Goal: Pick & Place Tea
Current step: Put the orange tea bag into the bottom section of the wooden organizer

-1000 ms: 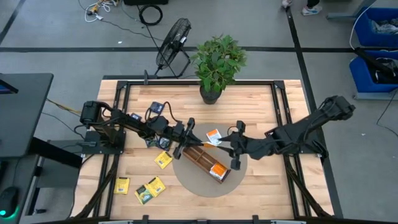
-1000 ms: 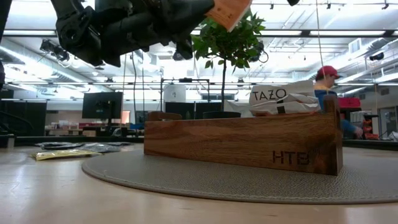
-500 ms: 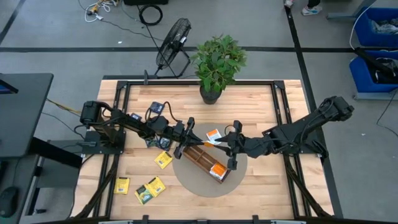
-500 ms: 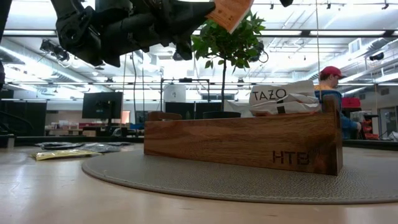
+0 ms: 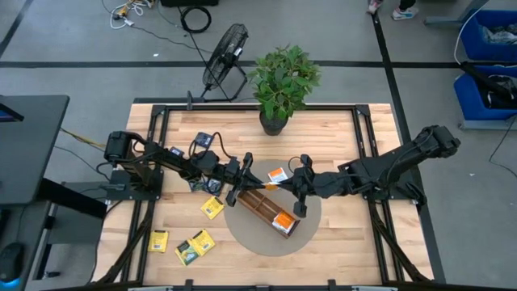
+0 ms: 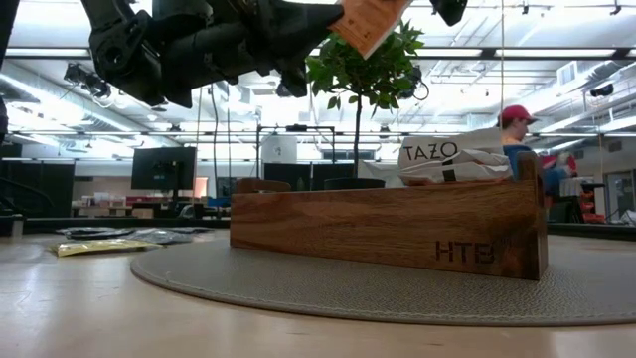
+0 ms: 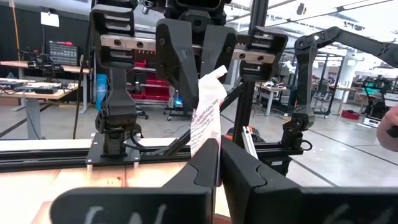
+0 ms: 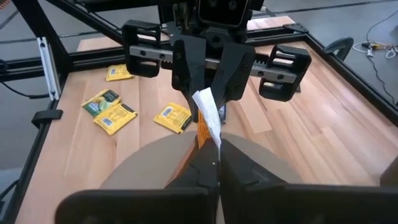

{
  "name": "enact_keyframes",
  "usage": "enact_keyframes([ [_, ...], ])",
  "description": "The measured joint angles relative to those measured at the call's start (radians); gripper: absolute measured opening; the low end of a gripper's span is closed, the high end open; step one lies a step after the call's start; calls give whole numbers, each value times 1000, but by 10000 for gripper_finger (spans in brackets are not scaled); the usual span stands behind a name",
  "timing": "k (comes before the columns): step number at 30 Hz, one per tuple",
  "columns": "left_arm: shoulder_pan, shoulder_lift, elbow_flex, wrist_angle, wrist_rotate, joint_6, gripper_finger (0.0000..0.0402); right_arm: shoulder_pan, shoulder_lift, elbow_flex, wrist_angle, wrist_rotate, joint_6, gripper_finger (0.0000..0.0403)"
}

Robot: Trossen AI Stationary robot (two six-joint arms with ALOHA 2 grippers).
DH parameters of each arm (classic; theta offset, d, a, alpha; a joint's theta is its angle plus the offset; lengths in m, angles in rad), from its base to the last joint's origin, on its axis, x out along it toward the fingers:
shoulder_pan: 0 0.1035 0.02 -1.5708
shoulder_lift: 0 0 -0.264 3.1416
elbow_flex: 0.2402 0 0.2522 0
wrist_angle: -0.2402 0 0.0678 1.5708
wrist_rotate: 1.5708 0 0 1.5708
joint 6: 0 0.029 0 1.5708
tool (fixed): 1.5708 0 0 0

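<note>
An orange-and-white tea sachet (image 5: 269,186) hangs in the air over the far end of the long wooden tray (image 5: 260,204). My left gripper (image 5: 258,183) is shut on one end of it, and my right gripper (image 5: 280,185) is shut on the other, facing it. Another orange sachet (image 5: 283,221) sits in the tray's near compartment. One more orange-and-white sachet (image 5: 278,175) lies flat on the table just beyond the tray. Yellow sachets (image 5: 212,208) (image 5: 195,246) lie flat at the near left. My left gripper pinches the sachet's orange end (image 7: 208,142) between its two fingers. It comes in about level from the table's left. The sachet is lifted clear and stands on edge. My right gripper pinches the opposite end (image 8: 209,137) between its two fingers, slanting down from the table's right, fingertips facing the left gripper's fingers (image 8: 186,71).
The tray lies on a round grey mat (image 5: 242,230). A potted plant (image 5: 283,81) stands at the table's far edge. Dark sachets (image 5: 198,184) lie under my left arm. A person in a red cap (image 6: 519,124) is in the room beyond the table.
My right gripper has moved toward the table's left, up to the sachet that my left gripper holds in the air, and has taken hold of its free end. The sachet and my left gripper have stayed where they were.
</note>
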Motion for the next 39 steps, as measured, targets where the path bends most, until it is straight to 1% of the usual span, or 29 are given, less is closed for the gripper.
enact_keyframes([
  [5, 0, 0, 0, -4, -1, 1, 26, 4, -1, 0, -19, -1, 11, 2],
  [8, 0, 0, 0, 0, 20, 5, 42, 5, -1, 0, -38, -9, 18, 1],
  [11, 0, 0, 0, -2, 30, 11, 71, 5, -1, 0, -54, -9, 31, 1],
  [16, 13, 0, 0, -14, 42, 10, 140, 9, -1, 0, -83, -9, 58, 0],
  [21, 57, -1, 0, -33, 135, -15, 201, 11, -13, 0, -153, -15, 129, 0],
  [24, 92, -9, 0, -64, 204, -58, 222, 12, -25, 0, -179, -34, 177, 0],
  [26, 112, -18, 0, -99, 228, -62, 228, 16, -31, 0, -203, -40, 206, 0],
  [28, 126, -40, -12, -144, 222, -42, 230, 17, -34, 1, -220, -46, 236, 0],
  [30, 132, -75, -38, -156, 175, -5, 228, 20, -34, 6, -263, -52, 270, 0],
  [32, 132, -116, -78, -156, 126, 24, 223, 26, -34, 13, -315, -51, 311, 0],
  [36, 131, -234, -184, -161, 49, 34, 212, 37, -34, 16, -392, -53, 401, 0],
  [39, 130, -313, -259, -190, 3, 51, 209, 39, -32, 16, -424, -77, 494, 0],
])
